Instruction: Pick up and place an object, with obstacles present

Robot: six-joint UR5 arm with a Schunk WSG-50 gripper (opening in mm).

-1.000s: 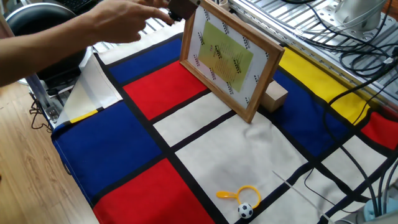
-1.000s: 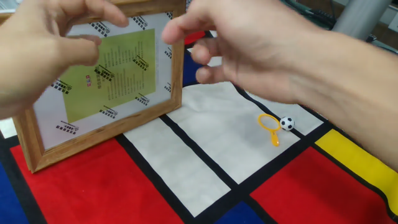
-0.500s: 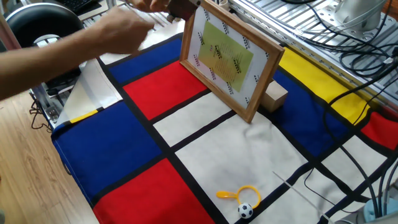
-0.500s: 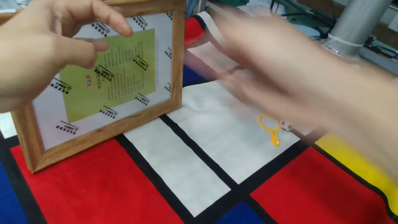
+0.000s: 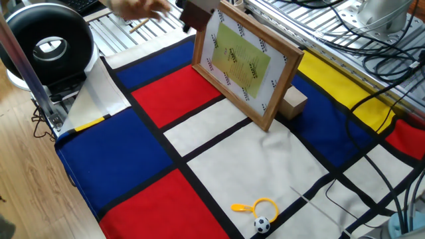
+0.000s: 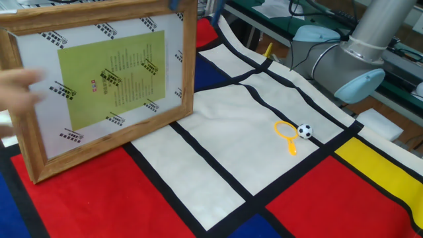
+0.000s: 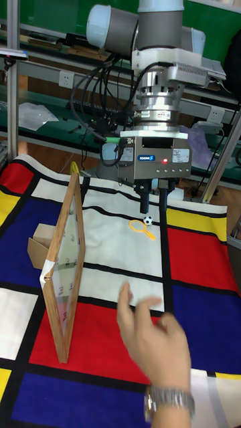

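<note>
**Claw waits above the table; the wooden cube sits behind an upright frame**

On the left of the tall fixed view, a small plain light-tan wooden cube rests on the table just behind a large wooden-framed picture. The frame stands upright, slightly leaning, seen here nearly edge-on. In one fixed view its face shows a white mat and a yellow-green sheet of printed text under glass, with the cube touching or almost touching its back.

At centre, the robot's silver-and-black two-finger claw hangs high above the table, its two dark fingers spread a little apart and holding nothing. Below, a person's hand with a wristwatch reaches over the cloth.

The table is covered by a smooth fabric cloth of red, blue, yellow and white blocks divided by black lines. Further right lie a yellow plastic ring with a handle and a tiny black-and-white football.

The pick appears not yet begun. The next move likely calls for descending on the cube from behind the frame, clear of its top edge.
</note>
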